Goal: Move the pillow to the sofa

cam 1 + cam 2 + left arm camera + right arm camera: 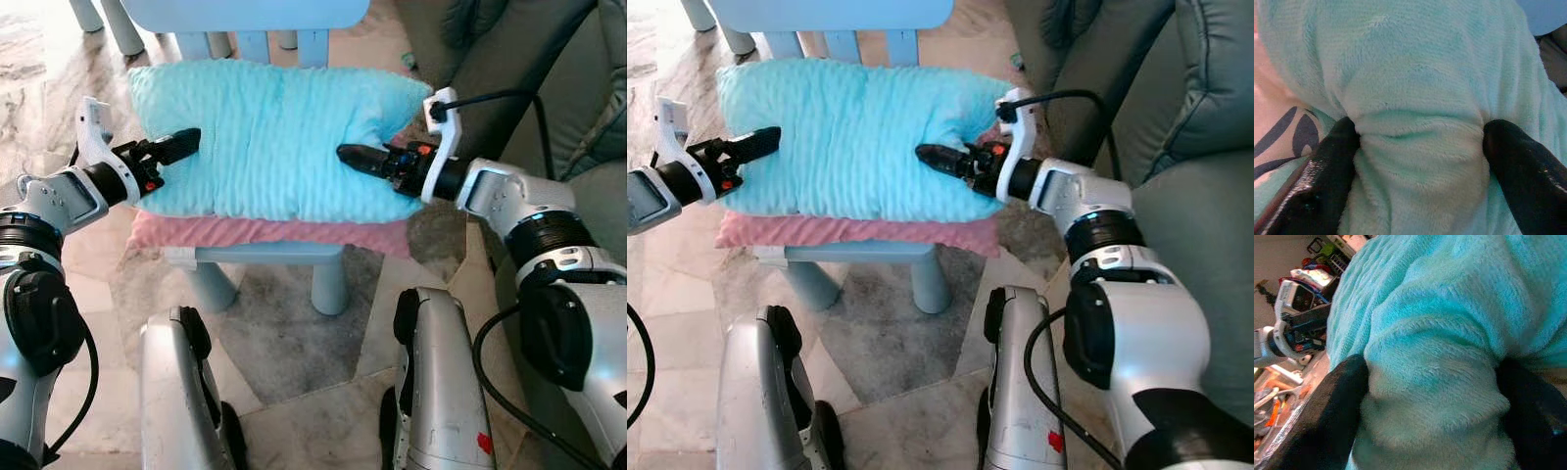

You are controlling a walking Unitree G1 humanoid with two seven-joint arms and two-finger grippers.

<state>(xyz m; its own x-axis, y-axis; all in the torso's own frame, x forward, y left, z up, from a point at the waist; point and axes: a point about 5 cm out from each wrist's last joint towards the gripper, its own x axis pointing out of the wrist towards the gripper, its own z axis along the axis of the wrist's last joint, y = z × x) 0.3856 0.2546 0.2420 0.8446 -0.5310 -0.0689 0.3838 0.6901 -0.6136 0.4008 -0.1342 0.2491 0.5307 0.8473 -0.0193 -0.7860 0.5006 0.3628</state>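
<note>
My left fingers [1332, 171] pinch the pillow [269, 137] at its nine o'clock edge, my right fingers [1337, 406] pinch it at three, on the chair [265, 253].

A home living room: grey sofa [1205, 117], marble floor [294, 362].

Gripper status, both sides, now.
Left gripper: shut on the turquoise pillow, at its left edge.
Right gripper: shut on the same pillow, at its right side.

Chair back [245, 12] close behind pillow [265, 137]
</note>
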